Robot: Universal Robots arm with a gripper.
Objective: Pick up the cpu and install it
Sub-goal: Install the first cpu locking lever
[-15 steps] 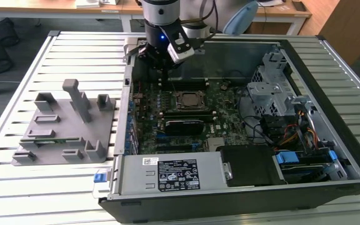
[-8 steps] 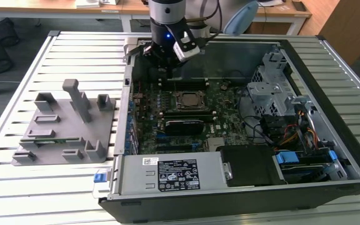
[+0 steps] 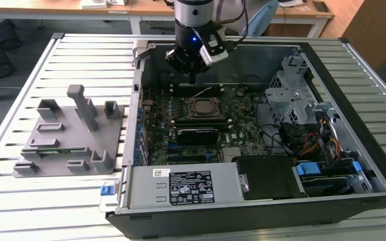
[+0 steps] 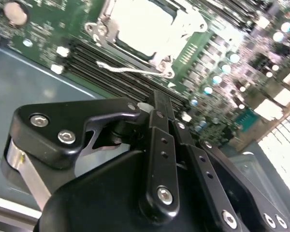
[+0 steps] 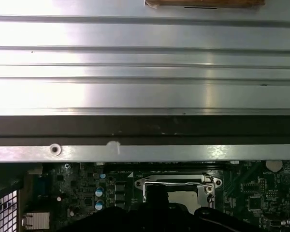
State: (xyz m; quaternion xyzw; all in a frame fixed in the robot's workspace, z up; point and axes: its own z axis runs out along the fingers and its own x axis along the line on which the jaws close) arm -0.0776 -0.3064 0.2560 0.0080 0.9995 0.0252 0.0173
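The cpu [image 3: 203,106] is a flat silver-grey square lying in the socket on the green motherboard [image 3: 243,113], inside the open computer case. A metal bracket frames it. In both wrist views its shiny top [image 4: 145,26] [image 5: 186,195] shows inside that bracket, and a thin wire lever [image 4: 130,70] lies beside it. My gripper [image 3: 191,79] hangs above the board just beyond the socket, toward the case's far wall. Its black fingers [image 4: 160,130] stand pressed together, and I see nothing between them.
A black block [image 3: 194,134] sits on the board in front of the socket. A grey plastic fixture [image 3: 72,135] with upright posts stands on the slatted table at the exterior view's left. The case wall [image 3: 138,100], power supply [image 3: 179,187] and drive cage [image 3: 290,90] surround the board.
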